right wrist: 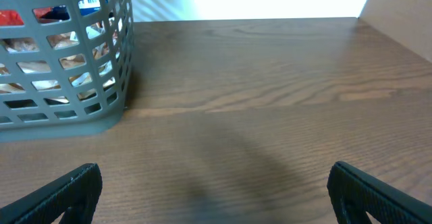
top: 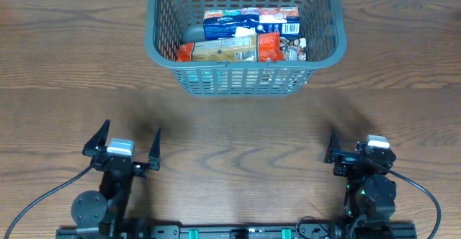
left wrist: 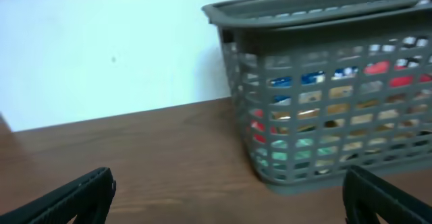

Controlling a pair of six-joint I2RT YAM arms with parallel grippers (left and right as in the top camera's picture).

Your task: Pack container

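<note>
the basket [top: 238,80], dark grey with slotted walls and a thick rim, stands upright at the far middle of the table [top: 238,160], its far side cut off by the top edge of the overhead view. on top of a pile that fills much of it lie several snack packs close together: a blue pack [top: 248,23] toward the back, and a tan pack [top: 223,50] in front of it and touching it, its right end red. a grey rounded shape sits at the blue pack's left end, too blurred to name. through the slots in both wrist views bits of red, blue and tan show, with some green low down in the left wrist view. the wood-grain table around the basket is bare on every side that shows. the left gripper [top: 132,129] sits near the front edge on the left, well apart from the basket, its two black fingers [top: 155,149] spread wide with nothing between them; its own camera sees the basket ahead and to the right, with a pale wall [left wrist: 101,55] behind. the right gripper [right wrist: 214,183] sits near the front edge on the right, also well apart from the basket, jaws just as wide and empty, the basket's corner ahead on its left. black cables [top: 36,199] curve outward from both grippers.
</note>
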